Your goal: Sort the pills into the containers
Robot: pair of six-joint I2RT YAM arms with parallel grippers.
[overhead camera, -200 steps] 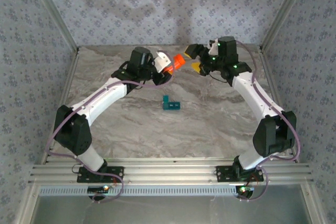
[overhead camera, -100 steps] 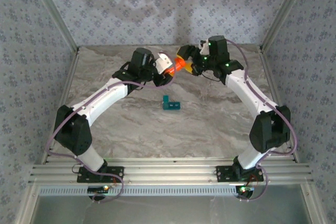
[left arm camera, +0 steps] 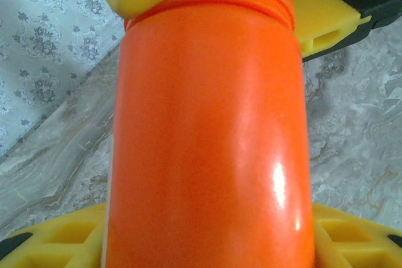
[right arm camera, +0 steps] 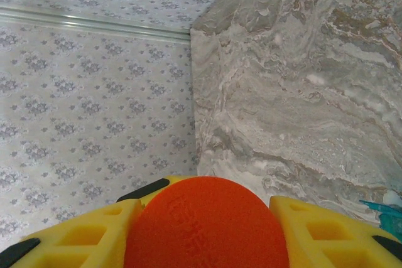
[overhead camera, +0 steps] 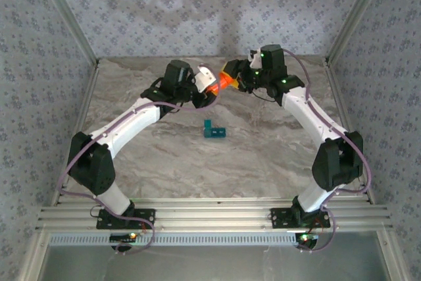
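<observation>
Left gripper (overhead camera: 209, 87) is clamped on the body of the orange bottle (overhead camera: 219, 83), held in the air over the back of the bench (overhead camera: 276, 156). Bottle's long axis runs roughly level, cap (right arm camera: 204, 224) pointing at the right arm. Right gripper (overhead camera: 233, 77) is closed round that cap: in the right wrist view its yellow fingers (right arm camera: 314, 233) sit against both sides of it. Reads as the uncapping step. Pills presumably inside the bottle.

Pill box (overhead camera: 214, 130) sits on the bench near the middle, lower than both grippers and nearer the arm bases, well apart from them. It's roughly between the two arms, left gripper marginally closer. Small, teal, a short strip lying about left-right, with what looks like one lid standing up at its left end; too small to be sure.

Likely next: cap off, then the left arm brings the bottle mouth down and back toward the bases, over the box.
</observation>
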